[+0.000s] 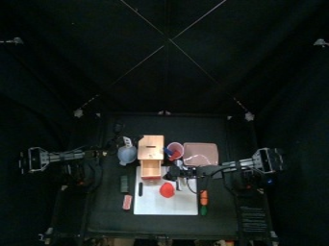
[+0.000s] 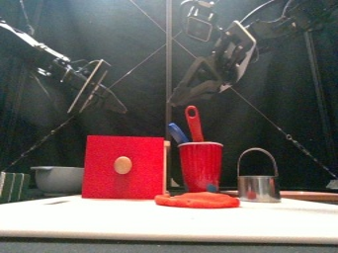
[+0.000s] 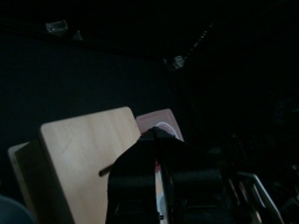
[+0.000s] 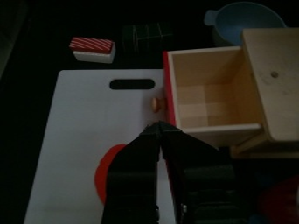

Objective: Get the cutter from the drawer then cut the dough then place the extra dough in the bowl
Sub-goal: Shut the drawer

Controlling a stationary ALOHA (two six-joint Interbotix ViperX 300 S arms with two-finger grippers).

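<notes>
- We see a white cutting board [image 2: 79,215] at the front of the table.
- A flat red dough [image 2: 199,200] lies on the board, whole and not cut.
- Behind the dough stands a red cup [image 2: 201,165] with a blue toy knife [image 2: 177,132] and a red toy knife [image 2: 195,121] in it.
- The round metal cutter [image 2: 258,184] stands just right of the cup with its wire handle up. Nothing holds it.
- Left of the cup is the wooden box [image 4: 274,79]. Its drawer [image 2: 126,168] is pulled out, and we see nothing inside it.
- The blue-grey bowl [image 4: 246,16] sits at the far left, beside the box.
- The right gripper [image 4: 158,131] hangs in the air over the board. Its jaws are pressed together and hold nothing.
- The left gripper [image 3: 156,144] hangs in the air near the box. Its jaws look closed too, with nothing in them.
- A flat pink tray [image 1: 201,152] lies further back, right of the box.
</notes>
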